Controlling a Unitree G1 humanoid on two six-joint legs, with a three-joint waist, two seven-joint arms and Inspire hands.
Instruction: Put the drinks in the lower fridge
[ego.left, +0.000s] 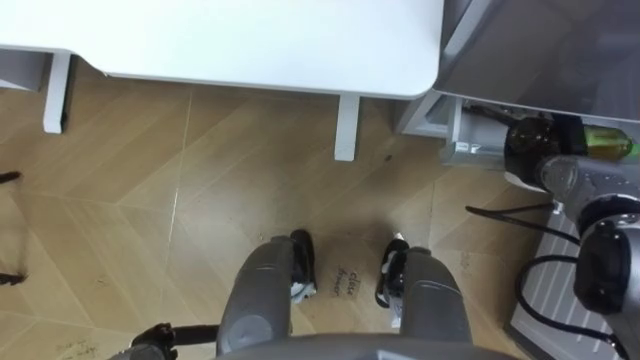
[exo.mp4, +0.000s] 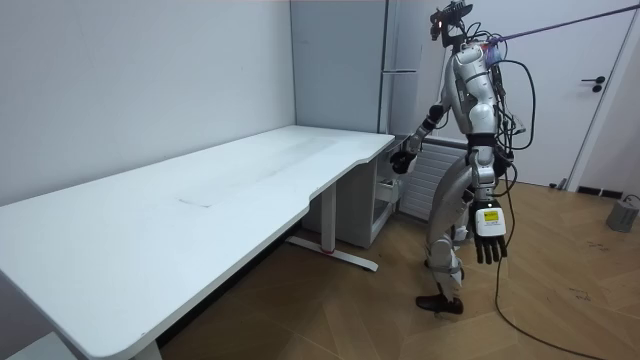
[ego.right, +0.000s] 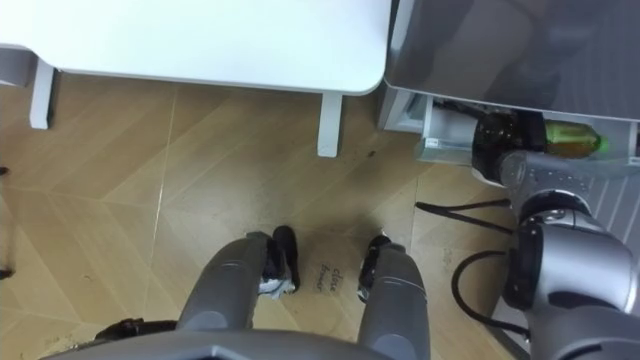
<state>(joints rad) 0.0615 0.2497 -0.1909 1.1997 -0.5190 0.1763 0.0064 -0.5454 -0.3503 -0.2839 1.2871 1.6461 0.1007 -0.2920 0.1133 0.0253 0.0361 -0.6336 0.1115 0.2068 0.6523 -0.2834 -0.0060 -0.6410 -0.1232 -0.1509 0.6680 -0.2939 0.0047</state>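
A green drink bottle (ego.left: 610, 143) lies sideways in my right hand (ego.left: 528, 142), whose dark fingers curl round its near end. Hand and bottle are at the mouth of the fridge's open lower compartment (ego.left: 468, 150), just under the grey upper door (ego.left: 540, 50). The right eye view has the same bottle (ego.right: 575, 140) and hand (ego.right: 497, 140). In the room view I stand at the table's end facing the tall grey fridge (exo.mp4: 340, 60), right hand (exo.mp4: 403, 160) stretched towards its lower part. My left hand (exo.mp4: 488, 235) hangs by my side with straight fingers.
The white table (ego.left: 250, 40) fills the space ahead and to my left, one leg (ego.left: 346, 125) close to the fridge. A ribbed white panel (ego.left: 560, 290) lies low at my right. Wooden floor (ego.left: 150, 200) spreads in front of my feet.
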